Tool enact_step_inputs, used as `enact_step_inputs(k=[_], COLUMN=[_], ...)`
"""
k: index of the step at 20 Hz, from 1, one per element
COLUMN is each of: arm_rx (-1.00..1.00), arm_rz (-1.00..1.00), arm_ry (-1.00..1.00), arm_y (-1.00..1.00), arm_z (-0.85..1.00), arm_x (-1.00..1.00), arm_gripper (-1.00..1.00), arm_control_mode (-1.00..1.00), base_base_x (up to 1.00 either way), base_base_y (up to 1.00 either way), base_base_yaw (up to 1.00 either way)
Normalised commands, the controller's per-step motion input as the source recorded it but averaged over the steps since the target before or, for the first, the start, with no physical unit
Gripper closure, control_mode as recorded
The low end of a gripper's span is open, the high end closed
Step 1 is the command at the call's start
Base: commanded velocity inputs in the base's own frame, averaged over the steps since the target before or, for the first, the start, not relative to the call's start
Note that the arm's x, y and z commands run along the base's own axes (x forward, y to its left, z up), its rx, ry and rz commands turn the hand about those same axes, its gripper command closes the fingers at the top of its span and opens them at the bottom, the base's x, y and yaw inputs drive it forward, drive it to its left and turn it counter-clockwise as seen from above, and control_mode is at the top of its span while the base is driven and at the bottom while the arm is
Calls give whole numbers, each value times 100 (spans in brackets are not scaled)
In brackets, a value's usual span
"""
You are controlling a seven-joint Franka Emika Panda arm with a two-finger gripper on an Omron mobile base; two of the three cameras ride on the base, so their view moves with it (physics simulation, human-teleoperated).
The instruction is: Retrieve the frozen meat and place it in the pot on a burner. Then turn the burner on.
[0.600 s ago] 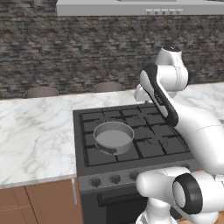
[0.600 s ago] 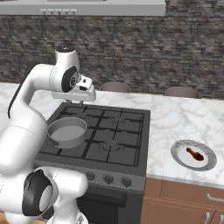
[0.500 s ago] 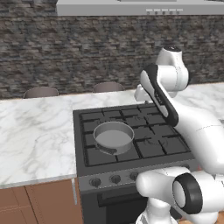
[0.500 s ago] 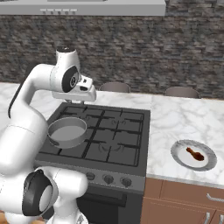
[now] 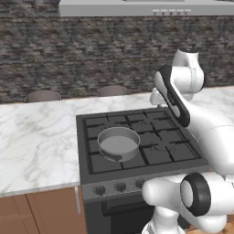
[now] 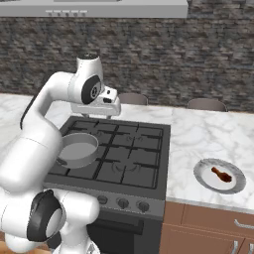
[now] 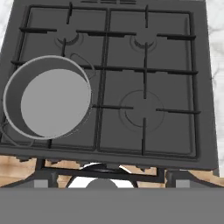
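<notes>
White marbled stone forms the surface (image 6: 208,139) flanking a dark grey cooktop (image 6: 144,171), under a rough stone back wall. Above the cooktop's front edge hangs the end effector (image 6: 96,110), pointing down, its fingers spread wide apart with nothing between them. Below it and toward the robot's left front sits the round grey pot (image 5: 118,143), empty, on the front left burner (image 7: 28,135). Well off to the end effector's right, on the surface, a shallow silvery dish (image 6: 219,175) carries the frozen meat (image 6: 221,173), a small reddish-brown chunk.
</notes>
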Motion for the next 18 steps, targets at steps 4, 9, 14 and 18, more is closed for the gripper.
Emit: enact_step_inputs(k=[4,9,14,18], arm_rx=[-5,-5,-9,-10], arm_rz=[0,0,0,0], arm_ry=[2,1,1,0], arm_y=[-67,-75,-67,-68], arm_z=[-12,-7,0,-1], arm_x=[7,3,0,0], arm_gripper=[-100,-100,-100,-100], arm_control_mode=[-100,-100,-100,-100], base_base_x=[0,0,0,0], base_base_y=[0,0,0,0], base_base_yaw=[0,0,0,0])
